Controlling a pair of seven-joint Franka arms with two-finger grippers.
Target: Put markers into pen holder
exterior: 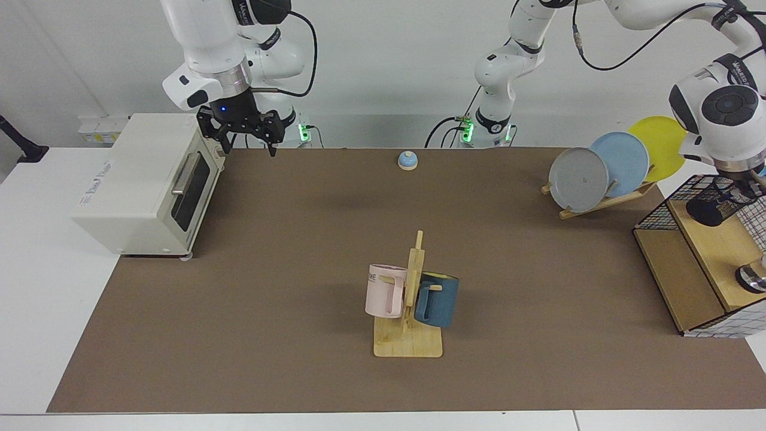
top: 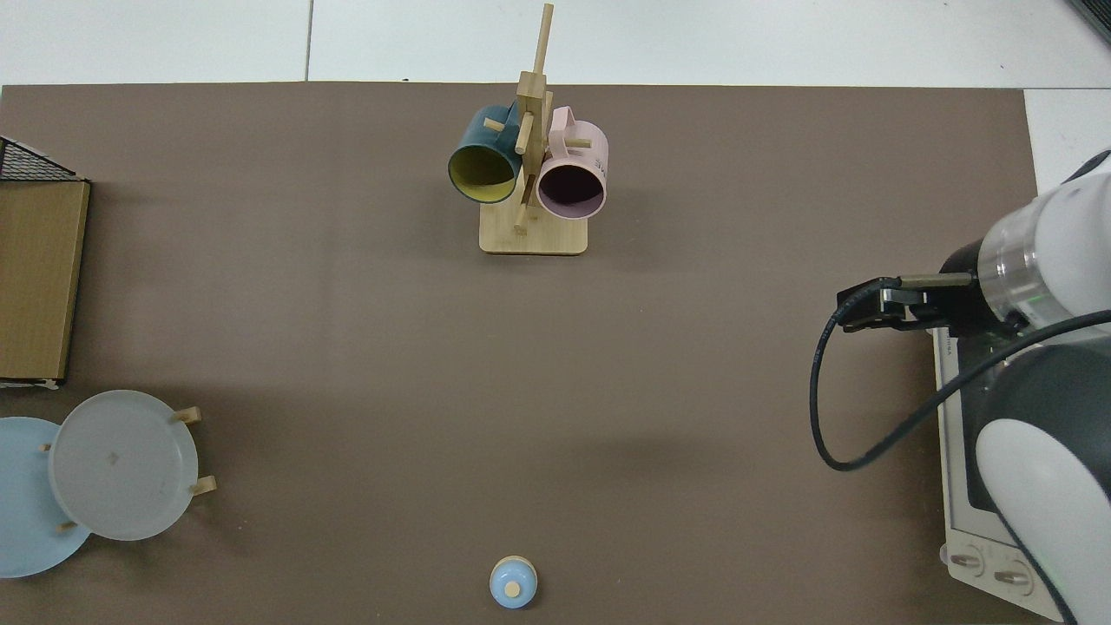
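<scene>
The black mesh pen holder [exterior: 716, 205] is seen tilted on the wire shelf, directly under the left pincer [exterior: 742, 187], whose grip cannot be told. The right pincer [exterior: 244, 133] is held spread and empty beside the toaster oven [exterior: 143, 182].

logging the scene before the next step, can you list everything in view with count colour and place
pen holder: 1, black mesh, on the wire-grid shelf unit's upper board, under the left arm's wrist
marker: none seen
shelf unit: 1, black wire grid with wooden boards, facing view's right edge
plates: 3, grey, blue, yellow, in a wooden rack
mugs: 2, pink and dark blue, on a wooden mug tree mid-table
bell: 1, blue, far edge
toaster oven: 1, cream, facing view's left
mat: 1, brown, covering the table
right gripper: open, waits above the oven's corner
left gripper: at the pen holder, fingers hidden
</scene>
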